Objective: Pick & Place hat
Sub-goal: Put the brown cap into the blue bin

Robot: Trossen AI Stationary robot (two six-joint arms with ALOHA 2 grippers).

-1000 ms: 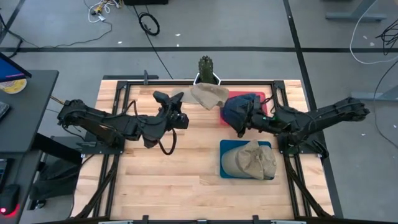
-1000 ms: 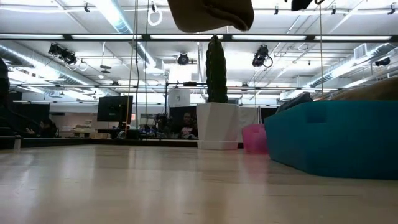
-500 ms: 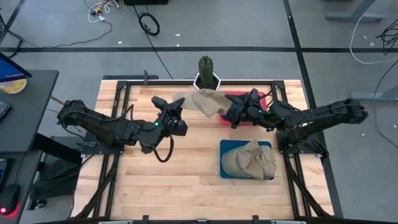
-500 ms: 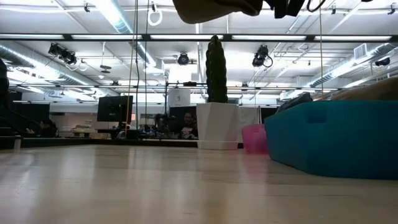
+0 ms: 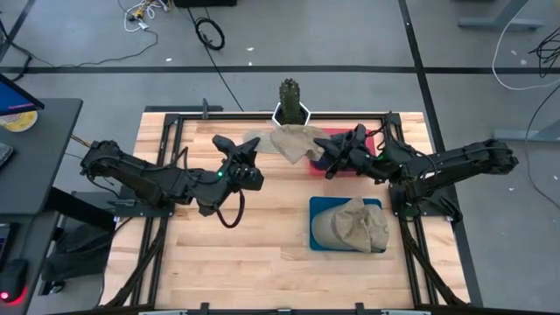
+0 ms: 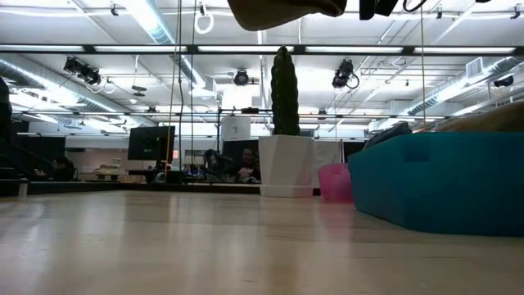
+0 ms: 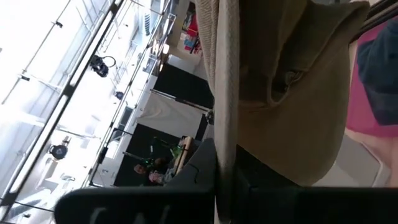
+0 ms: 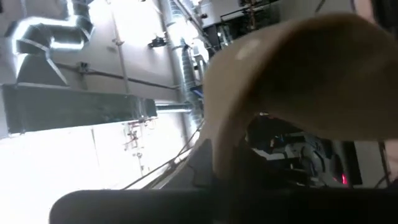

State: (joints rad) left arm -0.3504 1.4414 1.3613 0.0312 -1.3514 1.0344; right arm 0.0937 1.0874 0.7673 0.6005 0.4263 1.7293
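Nearest on the pale wooden plank worktop [image 5: 236,254] sits a rectangular teal tray [image 5: 319,236], and in it lies a crumpled tan cloth cap [image 5: 352,224], soft and creased. Farther back from that tray, the left hand [image 5: 250,150] and the right hand [image 5: 331,157] meet over the worktop at a second tan hat [image 5: 293,141], a limp khaki fabric piece hanging between them (the low view shows it lifted clear of the wood). The left wrist view shows the cloth pinched in the left hand's closed fingers; whether the right hand grips it I cannot tell. Just behind the right hand is a pink-red tray [image 5: 363,140]. Beyond the tan hat stands a ribbed green cactus [image 5: 290,91] in an angular white pot [image 5: 292,113].
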